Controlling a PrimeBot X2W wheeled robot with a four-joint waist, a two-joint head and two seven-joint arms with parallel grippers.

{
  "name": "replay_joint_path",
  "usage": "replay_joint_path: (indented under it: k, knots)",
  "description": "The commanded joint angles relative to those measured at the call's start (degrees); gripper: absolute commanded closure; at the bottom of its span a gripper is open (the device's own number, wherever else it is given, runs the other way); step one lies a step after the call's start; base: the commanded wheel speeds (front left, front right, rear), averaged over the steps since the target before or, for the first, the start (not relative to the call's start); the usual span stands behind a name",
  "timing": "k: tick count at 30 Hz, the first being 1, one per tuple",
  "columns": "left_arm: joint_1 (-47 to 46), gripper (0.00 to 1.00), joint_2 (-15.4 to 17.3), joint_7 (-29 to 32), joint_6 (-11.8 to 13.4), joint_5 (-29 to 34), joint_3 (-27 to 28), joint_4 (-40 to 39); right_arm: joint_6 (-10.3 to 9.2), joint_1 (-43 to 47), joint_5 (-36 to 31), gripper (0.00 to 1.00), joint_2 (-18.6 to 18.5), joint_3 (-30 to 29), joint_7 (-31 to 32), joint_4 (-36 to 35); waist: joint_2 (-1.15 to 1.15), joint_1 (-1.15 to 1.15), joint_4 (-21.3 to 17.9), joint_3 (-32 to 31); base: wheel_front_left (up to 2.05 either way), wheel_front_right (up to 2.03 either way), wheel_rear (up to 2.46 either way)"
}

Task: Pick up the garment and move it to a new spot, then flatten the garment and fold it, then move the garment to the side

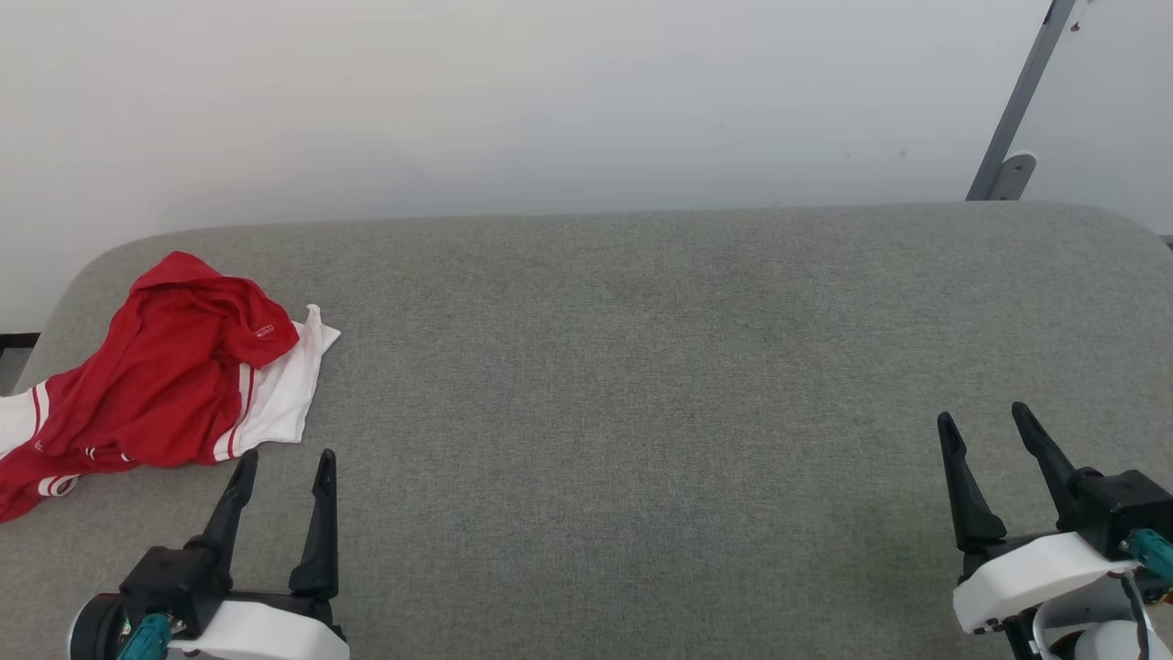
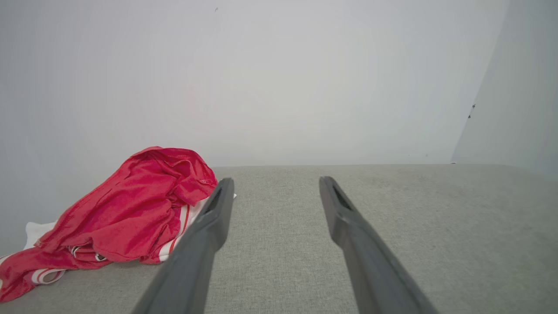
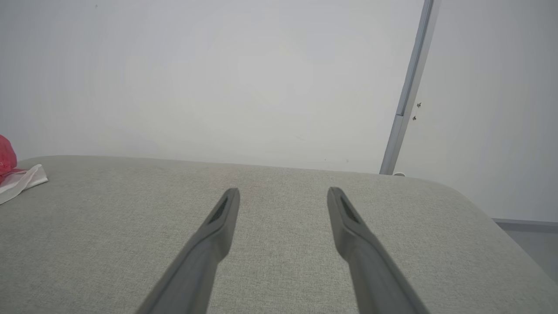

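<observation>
The garment (image 1: 169, 376), a red T-shirt with white sleeves, lies crumpled in a heap at the far left of the grey table (image 1: 641, 367). Part of it runs out past the left edge of the head view. My left gripper (image 1: 286, 460) stands open just below and to the right of the heap, apart from it, with nothing between its fingers. The left wrist view has the garment (image 2: 130, 213) to the left of the open left gripper (image 2: 276, 179). My right gripper (image 1: 988, 417) is open at the lower right, far from the shirt. A corner of the garment (image 3: 17, 179) shows at the left edge of the right wrist view, well left of the open right gripper (image 3: 283, 190).
A plain white wall (image 1: 550, 101) rises behind the table's rounded back edge. A grey metal post (image 1: 1017, 110) leans at the back right corner. Bare grey cloth surface stretches between the two grippers.
</observation>
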Motion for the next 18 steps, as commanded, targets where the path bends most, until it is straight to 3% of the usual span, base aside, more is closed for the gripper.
replay_joint_path:
  k: [1, 18]
  knots:
    - [0.41, 0.00, 0.39, -0.52, -0.28, 1.01, 0.11, -0.31, 0.10, 0.08, -0.86, 0.00, -0.21, 0.19, -0.56, -0.16, 0.00, 0.00, 0.00, -0.02, 0.00, 0.00, 0.00]
    - [0.59, 0.00, -0.34, -1.09, -1.39, 1.48, 1.53, 0.33, 0.06, 0.77, -3.00, 0.00, -0.36, -0.21, -1.53, -0.20, 0.00, 0.00, -0.14, -0.41, 0.00, 0.00, 0.00]
